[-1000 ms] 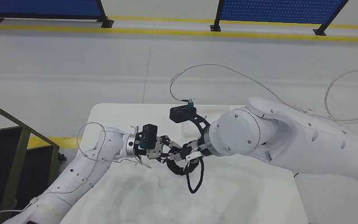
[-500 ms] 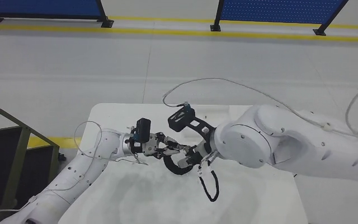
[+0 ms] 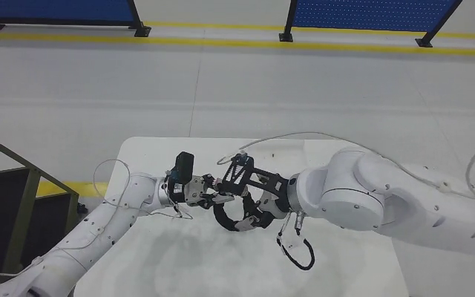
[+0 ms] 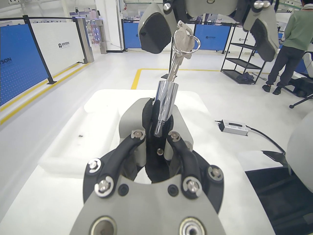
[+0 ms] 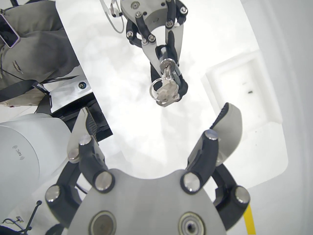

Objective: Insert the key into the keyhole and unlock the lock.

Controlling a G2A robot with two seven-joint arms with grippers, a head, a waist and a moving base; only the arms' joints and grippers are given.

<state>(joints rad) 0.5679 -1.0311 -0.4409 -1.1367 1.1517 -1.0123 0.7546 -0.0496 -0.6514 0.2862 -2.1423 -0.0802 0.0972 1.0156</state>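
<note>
The white, round-cornered table (image 3: 223, 267) lies beneath both of my arms. A white foam tray (image 5: 244, 94) with a shallow rectangular recess rests on it, near one end.

My right gripper (image 5: 156, 116) hangs above the table with its jaws spread wide. Its black-padded fingers (image 4: 154, 35) stand on either side of the key head, apart from it and touching nothing.

My left gripper (image 4: 158, 121) faces the right one, with its jaws clamped narrowly on the polished chrome cylindrical lock (image 4: 165, 99). The lock is held clear of the table and tilted, its keyhole end pointing toward the right gripper.

The flat silver metal key (image 4: 181, 42) sits with its blade in the keyhole. Its head projects between the right gripper's pads.

A thin steel split ring (image 4: 193, 42) hangs through the key head.
</note>
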